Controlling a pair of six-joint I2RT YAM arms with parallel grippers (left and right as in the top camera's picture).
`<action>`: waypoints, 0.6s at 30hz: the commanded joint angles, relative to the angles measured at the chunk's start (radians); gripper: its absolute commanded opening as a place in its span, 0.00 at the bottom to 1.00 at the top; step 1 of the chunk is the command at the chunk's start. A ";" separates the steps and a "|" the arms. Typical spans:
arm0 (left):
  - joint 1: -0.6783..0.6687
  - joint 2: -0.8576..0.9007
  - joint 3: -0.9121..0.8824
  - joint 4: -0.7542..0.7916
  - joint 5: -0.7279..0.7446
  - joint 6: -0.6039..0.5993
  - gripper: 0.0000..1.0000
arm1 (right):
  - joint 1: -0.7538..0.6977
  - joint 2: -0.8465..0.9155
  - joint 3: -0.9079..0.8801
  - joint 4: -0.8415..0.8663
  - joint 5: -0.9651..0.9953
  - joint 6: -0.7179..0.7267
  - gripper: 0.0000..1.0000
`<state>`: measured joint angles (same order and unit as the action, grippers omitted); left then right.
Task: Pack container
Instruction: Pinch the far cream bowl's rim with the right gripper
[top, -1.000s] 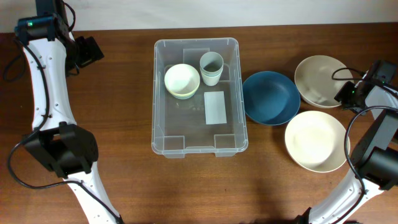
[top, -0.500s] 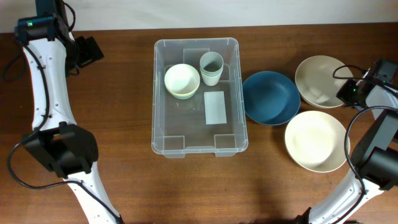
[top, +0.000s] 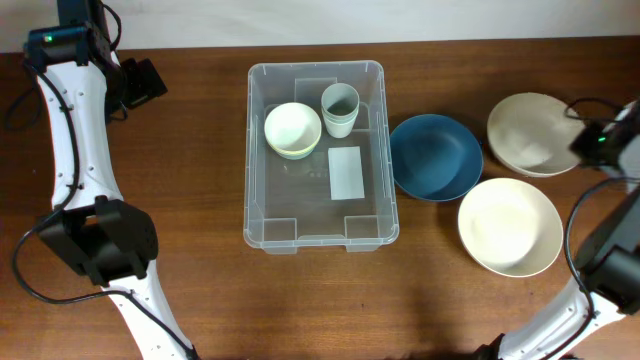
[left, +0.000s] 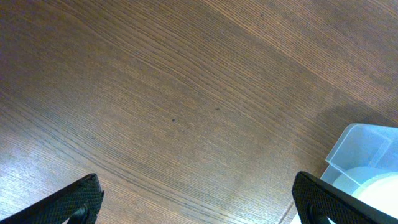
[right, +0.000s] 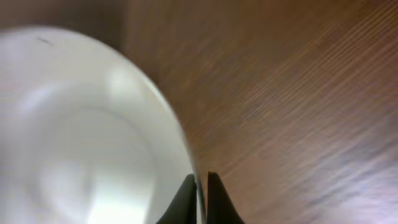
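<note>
The clear container (top: 300, 212) stands mid-table with a small cream bowl (top: 293, 130), stacked pale cups (top: 339, 108) and a white label (top: 345, 172) inside. Right of it lie a blue bowl (top: 435, 157), a beige bowl (top: 530, 135) and a large cream bowl (top: 509, 226). My right gripper (top: 583, 142) is shut on the beige bowl's right rim. In the right wrist view the right gripper (right: 200, 194) pinches the beige bowl (right: 81, 137) at its rim. My left gripper (top: 150, 82) hovers open at the far left; the left gripper (left: 196, 202) spans bare wood.
The container's corner (left: 367, 149) shows at the right edge of the left wrist view. Cables trail beside both arms at the table's left and right edges. Bare wood lies in front of the container and between it and the left arm.
My right gripper has shut on the beige bowl's rim and drawn the bowl a little to the right. The left arm has not moved.
</note>
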<state>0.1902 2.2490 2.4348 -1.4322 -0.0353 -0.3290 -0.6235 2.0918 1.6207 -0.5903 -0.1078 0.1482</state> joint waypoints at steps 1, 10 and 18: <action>0.002 0.001 0.015 -0.001 -0.014 0.008 0.99 | -0.027 -0.133 0.115 -0.030 -0.105 -0.091 0.04; 0.002 0.001 0.015 -0.001 -0.014 0.008 0.99 | -0.025 -0.263 0.174 -0.082 -0.230 -0.114 0.04; 0.003 0.001 0.015 -0.001 -0.014 0.008 0.99 | -0.026 -0.200 0.133 -0.133 -0.063 -0.114 0.94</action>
<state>0.1902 2.2490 2.4348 -1.4322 -0.0353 -0.3290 -0.6529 1.8431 1.7798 -0.7162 -0.2321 0.0441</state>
